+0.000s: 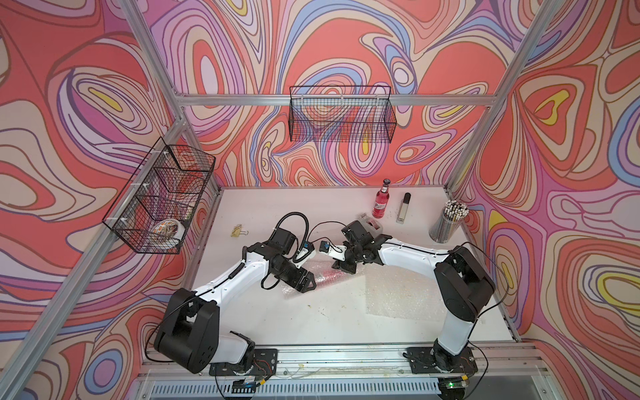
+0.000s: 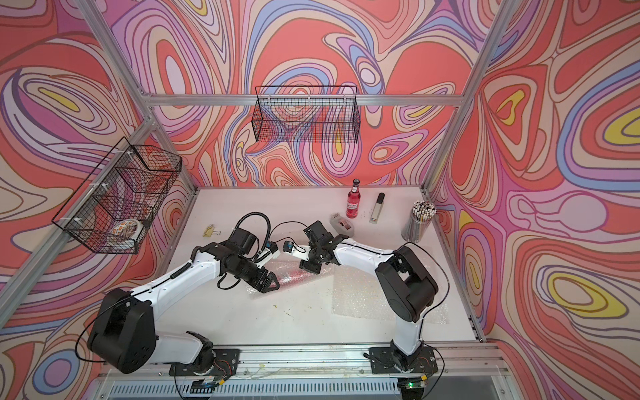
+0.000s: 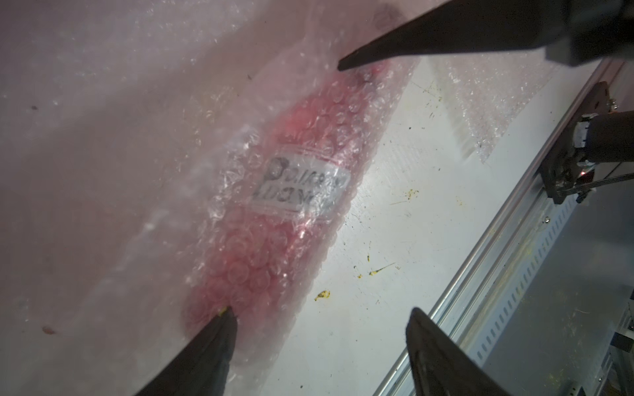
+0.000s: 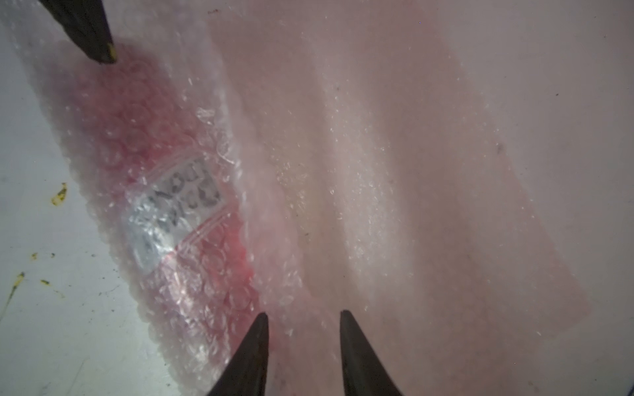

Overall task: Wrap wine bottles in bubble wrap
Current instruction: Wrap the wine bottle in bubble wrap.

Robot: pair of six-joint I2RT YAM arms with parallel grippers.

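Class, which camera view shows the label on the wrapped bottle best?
The left wrist view: the label on the wrapped bottle sits mid-frame, its dark print clear through the bubble wrap. The right wrist view shows the label partly washed by glare. In both top views the bottle is only a pink streak, label indiscernible.

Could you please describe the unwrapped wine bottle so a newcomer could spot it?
Look at the white table's far edge, right of centre. The unwrapped bottle stands upright, beside a grey tape dispenser and a silver-and-black bar. The other bottle lies mid-table in bubble wrap; this one is bare pink-red glass.
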